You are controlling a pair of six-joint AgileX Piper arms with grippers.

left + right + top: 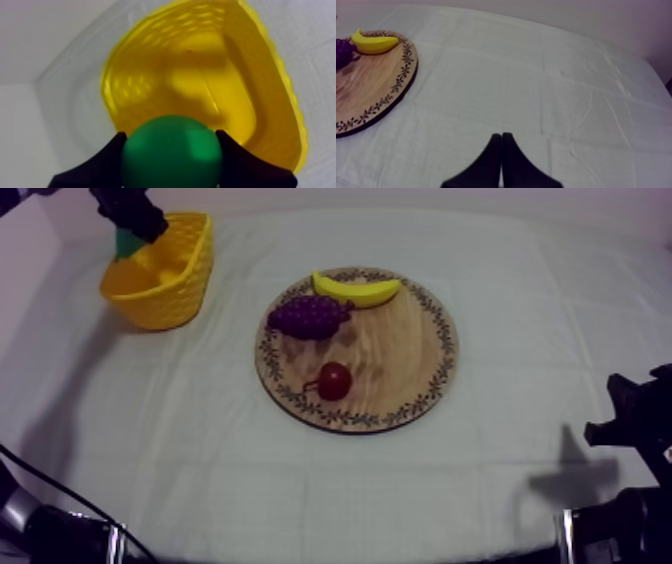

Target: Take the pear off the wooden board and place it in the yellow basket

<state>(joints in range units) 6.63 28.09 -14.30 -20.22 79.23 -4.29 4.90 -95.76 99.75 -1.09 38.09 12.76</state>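
Observation:
The green pear is clamped between my left gripper's two black fingers, right above the hollow of the yellow basket. From above, my left gripper hangs over the basket at the far left, with a bit of the pear showing under it. The round wooden board lies mid-table. My right gripper is shut on nothing, its fingers together as a narrow wedge over bare cloth, and rests low at the right.
On the board lie a banana, a bunch of grapes and a small red fruit. The board's rim, banana and grapes lie off to the side of my right gripper.

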